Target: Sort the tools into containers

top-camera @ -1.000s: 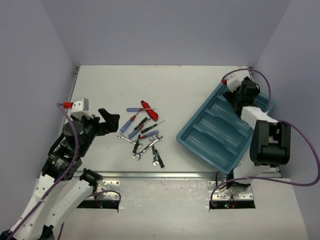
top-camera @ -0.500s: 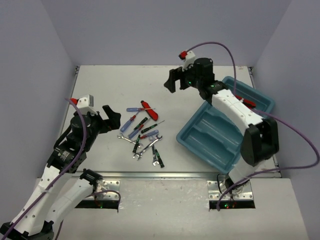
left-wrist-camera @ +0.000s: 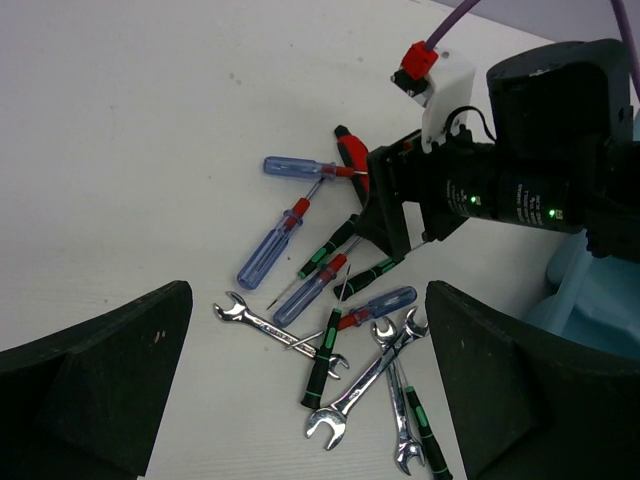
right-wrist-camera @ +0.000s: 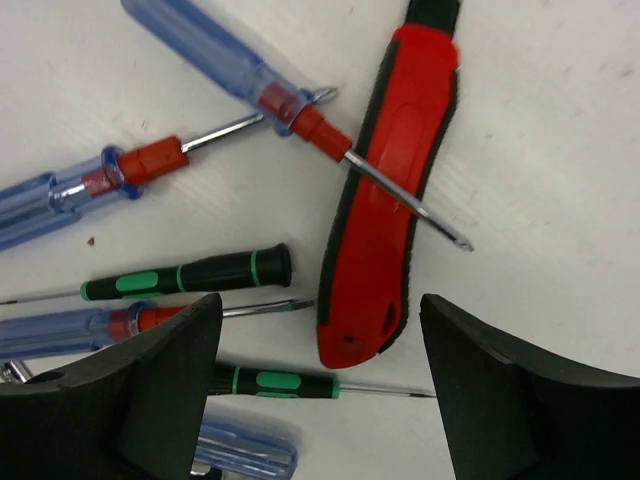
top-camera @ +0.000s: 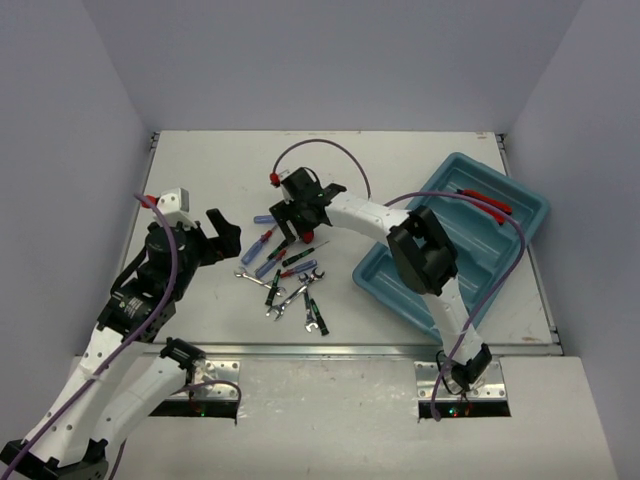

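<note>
right claw (right-wrist-camera: 320, 325) agape over red-handled tool (right-wrist-camera: 385, 190)

Tools (top-camera: 285, 268) lie jumbled flat mid-table, a chunky red-handled one (right-wrist-camera: 380, 260) under a blue screwdriver (right-wrist-camera: 200, 55), the teal tray (top-camera: 485, 255) well right, holding one red-handled tool (top-camera: 487, 203).

Teal-blue tray (top-camera: 500, 240), red handle (right-wrist-camera: 385, 200) — black-edged, translucent blue screwdrivers (right-wrist-camera: 200, 50), silver wrenches (left-wrist-camera: 365, 385)
</note>
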Motion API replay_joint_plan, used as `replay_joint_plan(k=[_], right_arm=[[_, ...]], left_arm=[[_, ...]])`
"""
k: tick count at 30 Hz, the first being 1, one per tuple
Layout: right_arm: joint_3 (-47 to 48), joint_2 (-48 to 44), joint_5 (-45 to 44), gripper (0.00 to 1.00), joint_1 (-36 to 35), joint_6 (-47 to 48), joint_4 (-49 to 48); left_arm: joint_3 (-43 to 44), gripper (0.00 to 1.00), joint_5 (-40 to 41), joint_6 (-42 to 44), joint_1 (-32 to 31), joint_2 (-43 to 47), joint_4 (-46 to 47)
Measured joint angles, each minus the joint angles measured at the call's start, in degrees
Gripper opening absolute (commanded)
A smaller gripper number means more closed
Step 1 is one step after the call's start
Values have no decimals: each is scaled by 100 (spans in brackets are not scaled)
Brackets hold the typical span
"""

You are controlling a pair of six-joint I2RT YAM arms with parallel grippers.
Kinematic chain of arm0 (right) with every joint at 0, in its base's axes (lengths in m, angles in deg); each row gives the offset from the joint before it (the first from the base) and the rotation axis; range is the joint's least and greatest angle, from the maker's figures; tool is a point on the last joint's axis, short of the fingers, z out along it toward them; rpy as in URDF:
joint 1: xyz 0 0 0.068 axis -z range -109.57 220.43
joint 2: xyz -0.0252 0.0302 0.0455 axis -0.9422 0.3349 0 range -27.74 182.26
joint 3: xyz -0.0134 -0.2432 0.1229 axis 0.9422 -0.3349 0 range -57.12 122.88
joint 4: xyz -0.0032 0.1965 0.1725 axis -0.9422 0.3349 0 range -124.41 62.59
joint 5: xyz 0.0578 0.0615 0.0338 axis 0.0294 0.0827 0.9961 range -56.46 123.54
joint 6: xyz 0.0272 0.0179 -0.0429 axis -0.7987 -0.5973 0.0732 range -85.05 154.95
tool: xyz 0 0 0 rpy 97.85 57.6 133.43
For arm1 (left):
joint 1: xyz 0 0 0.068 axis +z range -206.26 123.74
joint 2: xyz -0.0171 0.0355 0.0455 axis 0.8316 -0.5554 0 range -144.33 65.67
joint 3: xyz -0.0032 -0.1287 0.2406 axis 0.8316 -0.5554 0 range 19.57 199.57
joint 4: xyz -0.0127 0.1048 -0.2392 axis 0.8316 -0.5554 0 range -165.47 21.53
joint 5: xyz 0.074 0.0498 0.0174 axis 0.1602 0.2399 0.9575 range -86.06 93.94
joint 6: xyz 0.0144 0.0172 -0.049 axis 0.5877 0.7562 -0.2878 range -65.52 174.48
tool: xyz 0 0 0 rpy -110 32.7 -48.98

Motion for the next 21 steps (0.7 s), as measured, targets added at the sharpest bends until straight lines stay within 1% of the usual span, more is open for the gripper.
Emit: replay_joint_plan(k=[5, 9, 11, 18, 20, 21], right_arm=[[131, 2, -195, 74, 110, -1, -36], [130, 4, -279, 66, 190, -10, -24], [132, 23, -278, 64, 226, -26, -24], [149, 332, -103, 62, 324, -168, -29], [149, 395, -79, 60, 332, -184, -24], [149, 400, -56, 56, 332, -200, -36]], left_arm=[[0, 100, 11, 0, 0, -12, -2], [0, 100, 11, 2, 0, -12, 0], [0, 100, 11, 1, 0, -13, -2], [0, 100, 11, 1, 0, -10, -1], [0, 100, 11, 0, 0, -9, -2], [0, 100, 11, 0, 0, -9, -2]])
